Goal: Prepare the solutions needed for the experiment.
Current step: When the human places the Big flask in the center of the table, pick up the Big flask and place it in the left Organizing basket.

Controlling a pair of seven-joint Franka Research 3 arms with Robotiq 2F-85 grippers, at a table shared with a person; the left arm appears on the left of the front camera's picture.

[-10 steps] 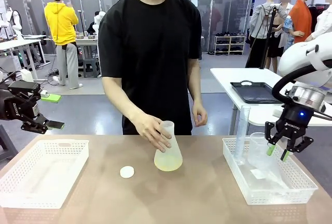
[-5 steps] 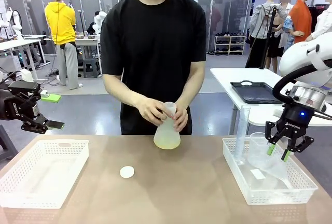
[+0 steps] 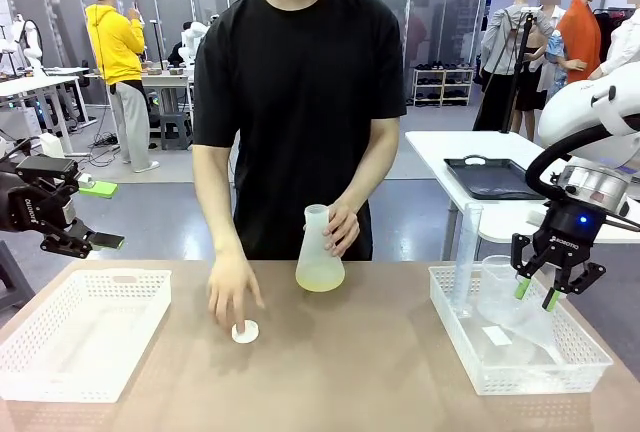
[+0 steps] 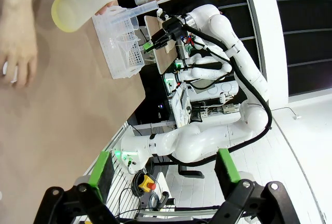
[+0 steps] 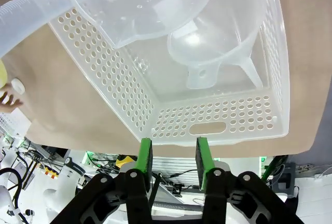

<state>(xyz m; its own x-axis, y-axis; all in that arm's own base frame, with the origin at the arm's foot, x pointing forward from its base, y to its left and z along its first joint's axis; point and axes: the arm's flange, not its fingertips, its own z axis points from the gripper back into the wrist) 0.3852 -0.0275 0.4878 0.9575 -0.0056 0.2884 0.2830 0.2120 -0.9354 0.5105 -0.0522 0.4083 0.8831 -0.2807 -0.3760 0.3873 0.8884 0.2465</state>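
Brown tabletop (image 3: 380, 382) in a busy workshop: right of the frosted whitish conical flask (image 3: 319, 247) our right gripper (image 3: 534, 296) hangs half parted, empty, over a white perforated basket (image 3: 520, 380); far left, our left gripper (image 4: 163, 169) is spread wide. A person's hand (image 3: 343, 228) steadies the flask, we judge so its pale yellow-green solutions (image 3: 320, 278) won't spill; the other hand (image 3: 232, 294) touches a small white cap (image 3: 245, 332) left of it

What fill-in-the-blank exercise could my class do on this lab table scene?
The person's hand holds the conical flask by its ____.
The pale yellow-green solution sits at the flask's ____.
The person's other hand touches the small white cap lying on the ____.
The funnel lies in the white basket below the ____ pincer.
Missing words: neck, bottom, table, right.
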